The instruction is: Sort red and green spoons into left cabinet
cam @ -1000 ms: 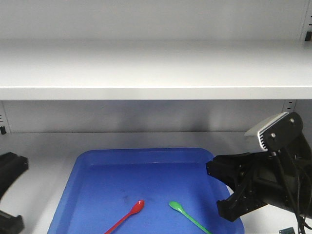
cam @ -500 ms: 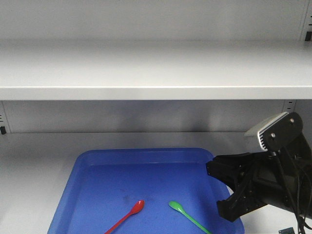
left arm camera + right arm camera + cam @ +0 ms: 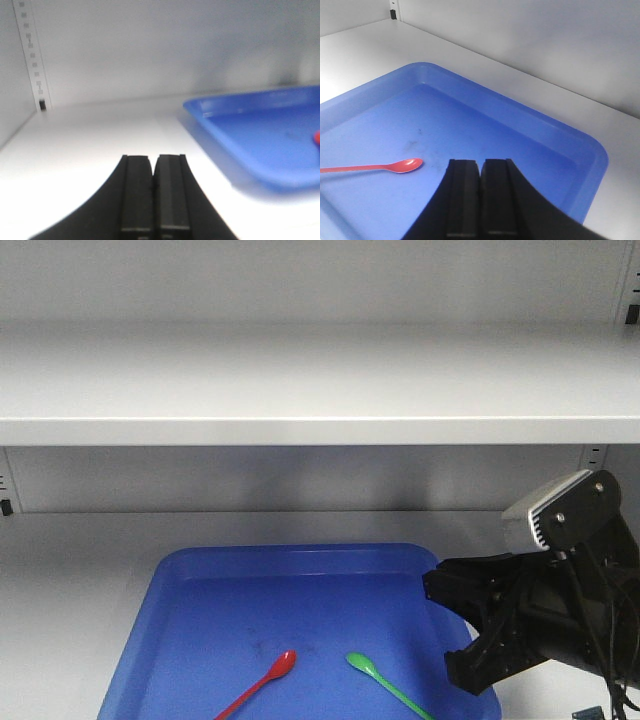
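Observation:
A red spoon (image 3: 262,682) and a green spoon (image 3: 385,685) lie side by side in the blue tray (image 3: 300,555) on the lower shelf of the grey cabinet (image 3: 320,390). My right gripper (image 3: 468,630) hovers over the tray's right edge, shut and empty. In the right wrist view its jaws (image 3: 480,162) are closed above the tray floor (image 3: 520,120), with the red spoon (image 3: 385,166) to their left; the green spoon is hidden there. My left gripper (image 3: 152,157) is shut and empty over the bare shelf left of the tray (image 3: 235,105). It is out of the front view.
The upper shelf (image 3: 320,430) overhangs the tray. The cabinet's back wall (image 3: 300,480) is close behind it. A slotted upright (image 3: 32,60) stands at the shelf's left rear corner.
The left arm, seen at the front view's left edge a second ago, has moved out of that view. The right gripper and both spoons have not moved.

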